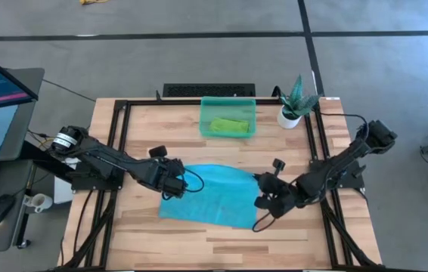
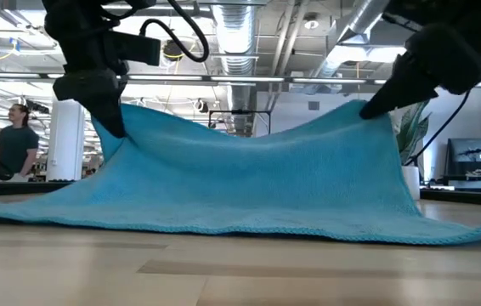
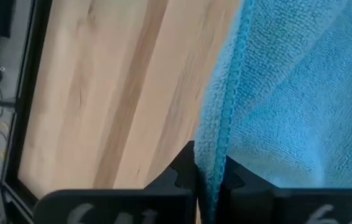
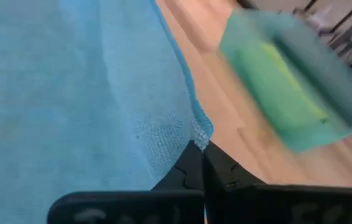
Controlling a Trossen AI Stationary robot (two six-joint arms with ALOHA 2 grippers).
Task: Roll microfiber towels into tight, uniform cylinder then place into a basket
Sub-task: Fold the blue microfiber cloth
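Blue towel [image 1: 214, 193]: spread between both grippers, two upper corners lifted, lower edge resting on the table.
Left gripper [image 1: 175, 183]: clamped on one corner.
Right gripper [image 1: 265, 198]: pinched shut on the opposite corner.
Basket [image 1: 228, 118]: beyond the grippers, green towel [image 1: 231, 125] inside.
Surface: pale wooden table [image 1: 221, 240].
Low view only: person [image 2: 19, 140] standing, ceiling ducts.
High view: potted plant [image 1: 296, 101] beside the basket.

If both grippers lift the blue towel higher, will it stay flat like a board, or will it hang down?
Probably it hangs. The blue towel already sags between the left gripper and the right gripper, which are shut on its far edge, while its near edge lies on the table. It seems light and soft. The fuzzy weave probably grips well.
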